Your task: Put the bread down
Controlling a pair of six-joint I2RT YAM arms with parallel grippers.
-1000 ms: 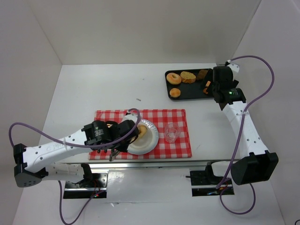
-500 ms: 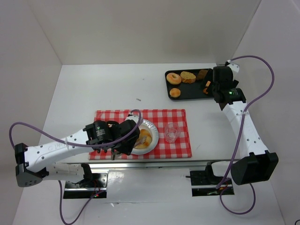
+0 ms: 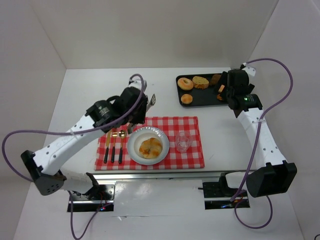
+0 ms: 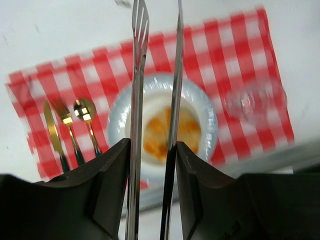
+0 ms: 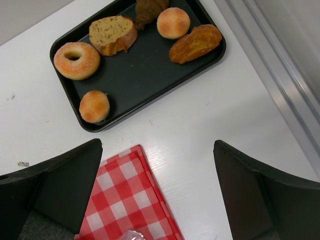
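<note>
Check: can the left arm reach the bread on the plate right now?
Probably yes. The bread lies uncovered on the plate, and the left claw, shut on tongs, hangs raised just beyond it. The glass and cutlery sit off to the sides, not in the way.

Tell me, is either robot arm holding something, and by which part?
The left gripper holds metal tongs, squeezing their two arms from outside, well back from the tips, which are empty. The right gripper is open and holds nothing.

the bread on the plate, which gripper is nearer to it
Left. The left gripper, holding tongs, hovers just behind the bread on its plate; the right gripper is far off by the black tray.
</note>
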